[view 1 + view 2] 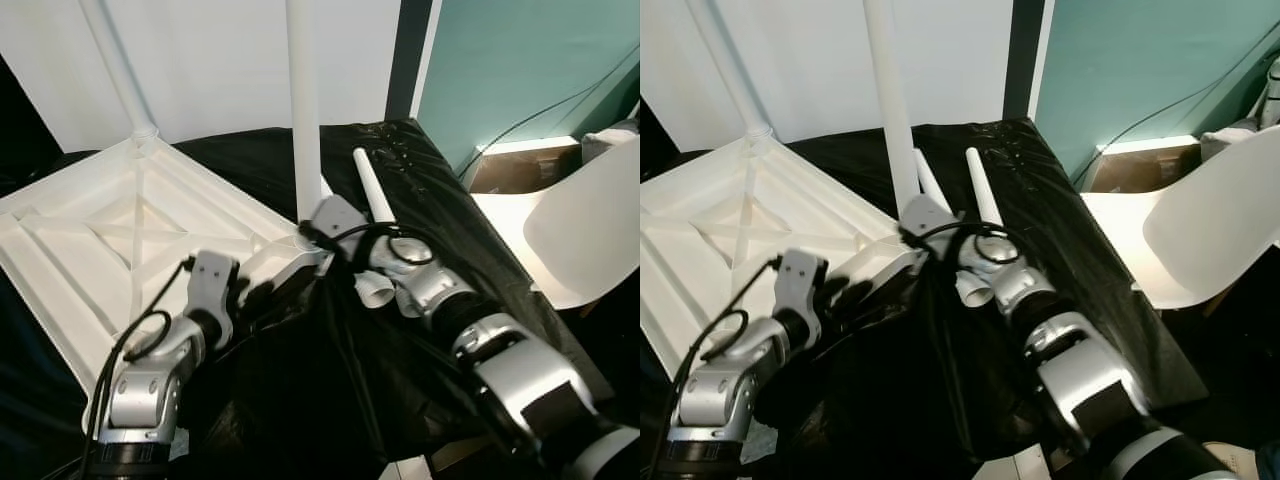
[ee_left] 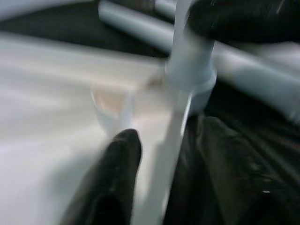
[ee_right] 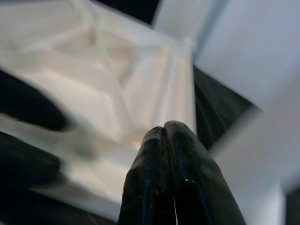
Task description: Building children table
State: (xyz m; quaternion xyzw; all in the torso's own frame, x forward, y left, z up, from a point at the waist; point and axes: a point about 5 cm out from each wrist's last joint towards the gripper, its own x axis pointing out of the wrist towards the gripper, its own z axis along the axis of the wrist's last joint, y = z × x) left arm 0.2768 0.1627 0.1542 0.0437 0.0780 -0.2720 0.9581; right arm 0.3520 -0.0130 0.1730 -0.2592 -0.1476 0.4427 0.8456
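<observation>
A white tabletop (image 1: 110,250) lies upside down on black cloth. One white leg (image 1: 118,80) stands upright in its far corner. Another upright leg (image 1: 303,110) stands in the near right corner. Two loose legs (image 1: 980,190) lie on the cloth behind it. My left gripper (image 1: 262,290) is at the near edge, close to that corner, with the tabletop's rim (image 2: 173,145) between its fingers (image 2: 119,159). My right gripper (image 1: 305,238) is shut with nothing in it, its fingers (image 3: 164,154) pressed together close to the base of the upright leg (image 3: 262,154).
The black cloth (image 1: 400,400) covers the work surface and drops off at the right. Beyond that edge stand a white chair (image 1: 585,235) and an open cardboard box (image 1: 520,165) by a teal wall. A white wall is behind.
</observation>
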